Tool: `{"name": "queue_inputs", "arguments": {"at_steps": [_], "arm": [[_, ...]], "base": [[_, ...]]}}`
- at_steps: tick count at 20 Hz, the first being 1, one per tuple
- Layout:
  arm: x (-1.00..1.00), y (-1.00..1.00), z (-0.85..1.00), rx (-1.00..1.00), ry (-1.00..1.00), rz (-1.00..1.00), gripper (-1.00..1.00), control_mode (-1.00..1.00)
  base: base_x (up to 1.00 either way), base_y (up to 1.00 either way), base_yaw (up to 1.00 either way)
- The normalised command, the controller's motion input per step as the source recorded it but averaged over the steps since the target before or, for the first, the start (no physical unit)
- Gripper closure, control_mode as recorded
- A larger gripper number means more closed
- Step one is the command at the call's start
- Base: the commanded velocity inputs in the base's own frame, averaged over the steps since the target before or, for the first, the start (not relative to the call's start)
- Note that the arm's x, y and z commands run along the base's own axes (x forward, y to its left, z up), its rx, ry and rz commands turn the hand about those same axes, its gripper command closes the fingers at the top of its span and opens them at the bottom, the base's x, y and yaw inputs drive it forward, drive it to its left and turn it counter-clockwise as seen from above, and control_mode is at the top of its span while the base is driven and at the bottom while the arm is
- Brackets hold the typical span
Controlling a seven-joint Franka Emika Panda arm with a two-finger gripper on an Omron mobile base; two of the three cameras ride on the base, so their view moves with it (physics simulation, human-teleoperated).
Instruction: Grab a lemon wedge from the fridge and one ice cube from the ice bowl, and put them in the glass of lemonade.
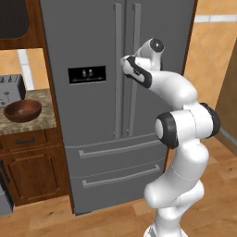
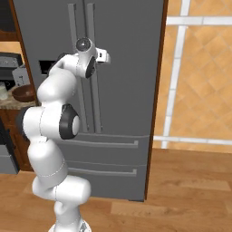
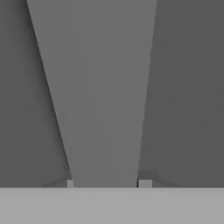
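Left base view: the fridge [image 1: 92, 106] takes up the centre of the frame, both doors shut, with its black dispenser panel [image 1: 87, 74] left of centre and two drawer fronts below. The arm rises from the lower right and reaches to the long vertical handles; the gripper [image 1: 124, 61] sits at the right handle [image 1: 134, 69], in the upper centre of the frame. The ice bowl [image 1: 22, 110] rests on a stone counter [image 1: 41, 115] at the left edge, just in front of a grey toaster [image 1: 11, 90].

Right base view: the arm stands at the left of the frame, the gripper [image 2: 108, 57] against the fridge [image 2: 127, 68] front at upper left of centre. The ice bowl [image 2: 23, 93] shows at the far left edge.

Hand view: a pale grey handle [image 3: 100, 96] runs from top to bottom between the two fingertips [image 3: 145, 183], which are still open around it.
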Motion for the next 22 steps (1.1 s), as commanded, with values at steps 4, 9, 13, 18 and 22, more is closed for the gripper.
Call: {"name": "queue_inputs", "arguments": {"at_steps": [4,9,13,18,22], "arm": [[-0.14,-0.44,0.0,0.0,-0.12,-0.02,1.0,-1.0],[-0.39,-0.54,0.15,0.03,-0.04,-0.04,1.0,-1.0],[-0.68,-0.75,0.26,0.07,0.0,-0.09,1.0,-1.0],[-0.75,-0.85,0.26,0.05,0.01,-0.12,1.0,-1.0],[-0.64,-0.99,0.17,0.03,0.01,-0.08,1.0,-1.0]], "base": [[0.0,0.0,0.0],[0.0,0.0,0.0],[0.0,0.0,0.0],[0.0,0.0,0.0],[0.0,0.0,0.0]]}}
